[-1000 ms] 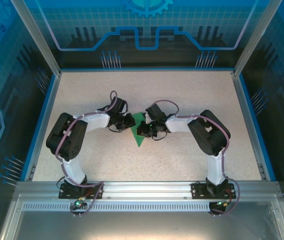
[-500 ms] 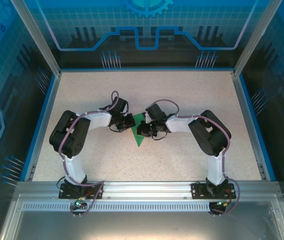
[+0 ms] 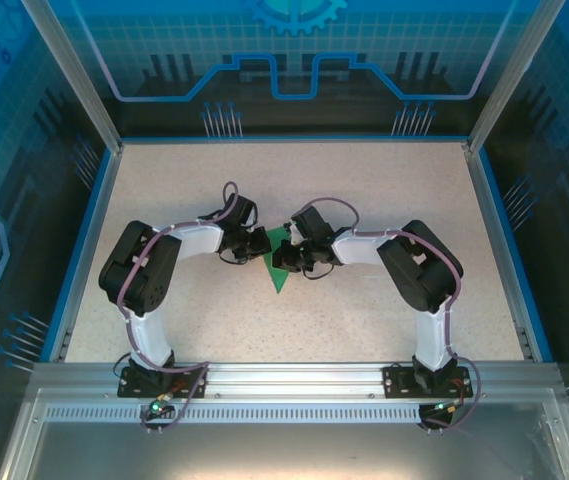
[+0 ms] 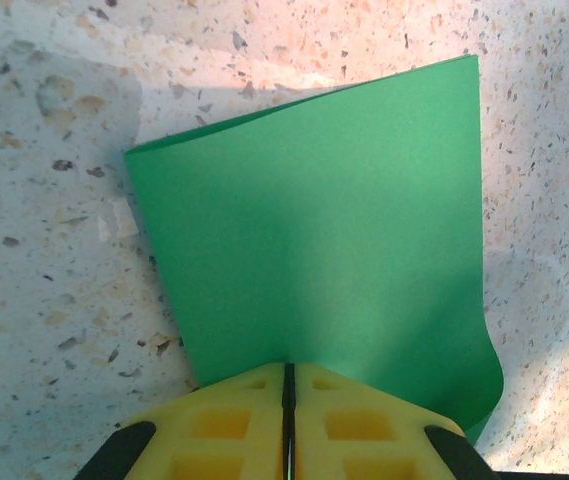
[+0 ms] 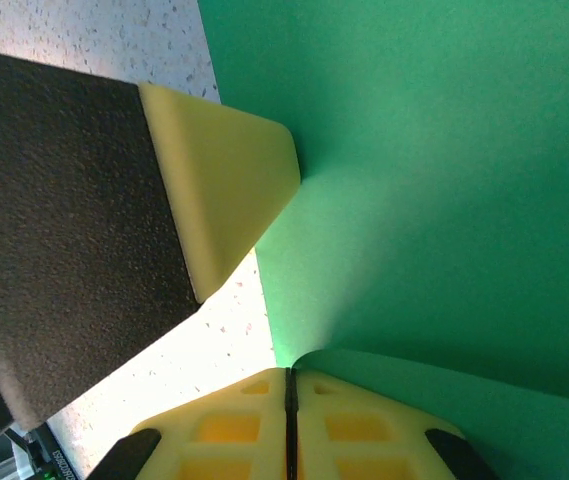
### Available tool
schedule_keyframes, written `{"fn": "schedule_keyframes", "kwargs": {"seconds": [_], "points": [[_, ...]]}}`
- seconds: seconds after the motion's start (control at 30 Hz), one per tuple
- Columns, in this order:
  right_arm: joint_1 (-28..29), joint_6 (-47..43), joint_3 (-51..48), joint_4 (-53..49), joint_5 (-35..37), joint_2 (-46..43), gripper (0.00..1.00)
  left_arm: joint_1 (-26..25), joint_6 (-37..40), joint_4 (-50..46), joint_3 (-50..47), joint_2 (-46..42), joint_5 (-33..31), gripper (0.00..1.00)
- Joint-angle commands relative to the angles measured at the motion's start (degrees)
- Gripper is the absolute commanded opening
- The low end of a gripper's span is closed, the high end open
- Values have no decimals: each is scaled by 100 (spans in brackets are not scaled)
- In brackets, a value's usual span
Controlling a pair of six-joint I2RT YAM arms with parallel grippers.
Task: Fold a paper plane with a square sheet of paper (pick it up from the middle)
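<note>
Our left gripper (image 4: 287,370) is clamped on the near edge of the thin, matte, bright-green square sheet of paper (image 4: 324,230), which spreads out ahead of it over the speckled beige tabletop (image 4: 34,260). Our right gripper (image 5: 289,375) is pinched shut on the same sheet, which curls up from its jaws and spreads ahead and to its right, the left gripper's yellow finger (image 5: 219,190) touching it ahead-left. We judge the fold goes best if both grips hold firm and move together slowly, so the edges meet evenly without tearing or slipping.
</note>
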Motion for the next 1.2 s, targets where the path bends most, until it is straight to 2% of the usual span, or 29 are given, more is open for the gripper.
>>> {"fn": "schedule_keyframes", "kwargs": {"seconds": [0.0,0.53,1.17], "points": [[87,-18,107,55,-91,143,10,-5,120,-153,-82,220,4,12],[95,-40,55,355,-337,249,10,-34,112,-149,-91,247,4,12],[95,-19,98,189,-150,371,10,-51,103,-146,-101,249,5,12]]}}
